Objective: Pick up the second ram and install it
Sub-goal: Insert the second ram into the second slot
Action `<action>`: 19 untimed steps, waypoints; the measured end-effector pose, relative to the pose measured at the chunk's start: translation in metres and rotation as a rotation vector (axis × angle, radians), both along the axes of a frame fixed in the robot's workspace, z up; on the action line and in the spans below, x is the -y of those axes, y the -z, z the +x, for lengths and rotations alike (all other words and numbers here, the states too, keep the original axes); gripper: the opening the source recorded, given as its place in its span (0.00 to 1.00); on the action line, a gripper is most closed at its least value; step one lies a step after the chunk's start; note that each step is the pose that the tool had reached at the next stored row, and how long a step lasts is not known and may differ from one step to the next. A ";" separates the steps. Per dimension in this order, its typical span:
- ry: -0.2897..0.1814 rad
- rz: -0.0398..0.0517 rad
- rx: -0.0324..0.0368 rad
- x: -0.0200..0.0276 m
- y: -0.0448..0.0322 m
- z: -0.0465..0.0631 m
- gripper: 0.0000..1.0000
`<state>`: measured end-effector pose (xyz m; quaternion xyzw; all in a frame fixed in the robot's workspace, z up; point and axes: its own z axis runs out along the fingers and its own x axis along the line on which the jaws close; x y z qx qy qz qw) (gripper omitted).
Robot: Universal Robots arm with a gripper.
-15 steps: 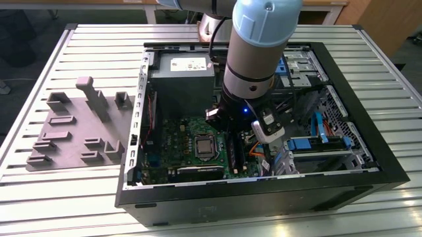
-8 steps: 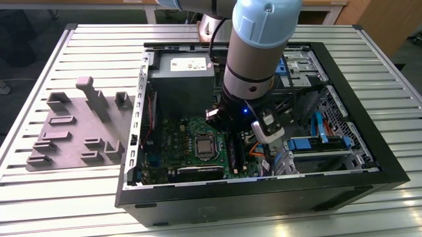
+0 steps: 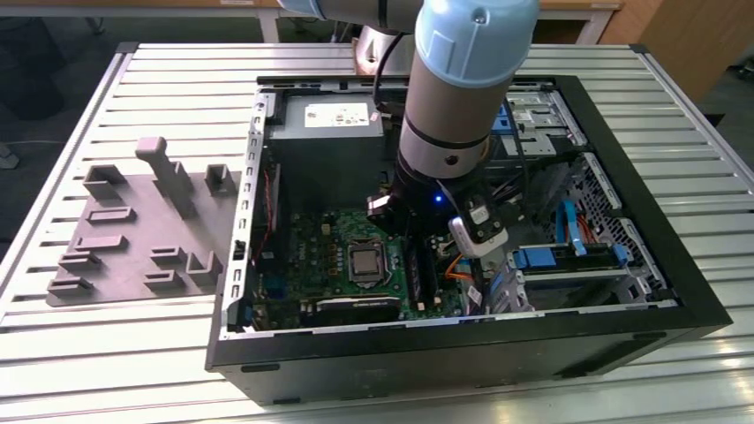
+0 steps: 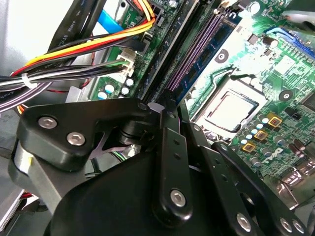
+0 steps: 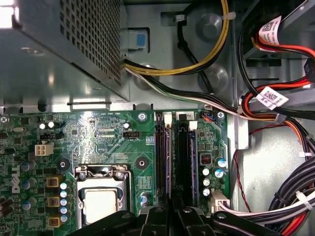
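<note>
A: Looking for the second ram [image 5: 170, 157]: seen edge-on as a thin purplish-blue line among the long black slots [image 5: 182, 162], just beside the CPU socket [image 5: 101, 204]. Chips too hidden to make out.

B: Seated, or merely resting there?

A: Cannot tell. Lines up with the gripper [image 5: 172, 216], poised over the slot end nearest the socket. Whether clenched or released, cannot tell either.

B: And the housing?

A: Open computer case [image 3: 471, 353] on a slatted table [image 3: 177, 71]. Holds the green motherboard [image 3: 312, 243] around the socket, a grey power supply box [image 3: 318, 150] beyond the socket, and blue drive brackets [image 3: 548, 261] past the slots.

B: Anything crowding in?

A: Bundled cables [image 5: 256, 105], red, yellow and black, looping past the slots on the side away from the socket. Also a white connector [image 5: 219, 199] and small capacitors [image 5: 205, 172], close against the slots. Outside the case, a grey moulded tray [image 3: 130, 230], well apart from the socket.
</note>
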<state>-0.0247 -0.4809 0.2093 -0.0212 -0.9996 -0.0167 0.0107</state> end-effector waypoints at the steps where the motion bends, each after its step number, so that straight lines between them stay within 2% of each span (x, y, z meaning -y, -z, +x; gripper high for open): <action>1: 0.000 0.0000 0.0000 0.0000 0.0000 0.000 0.14; 9: -0.003 -0.0016 -0.0005 0.0000 0.0000 0.001 0.14; 15: -0.011 -0.0084 -0.0009 0.0000 -0.0006 0.001 0.14; 19: -0.013 -0.0086 -0.0010 0.0000 -0.0006 0.001 0.14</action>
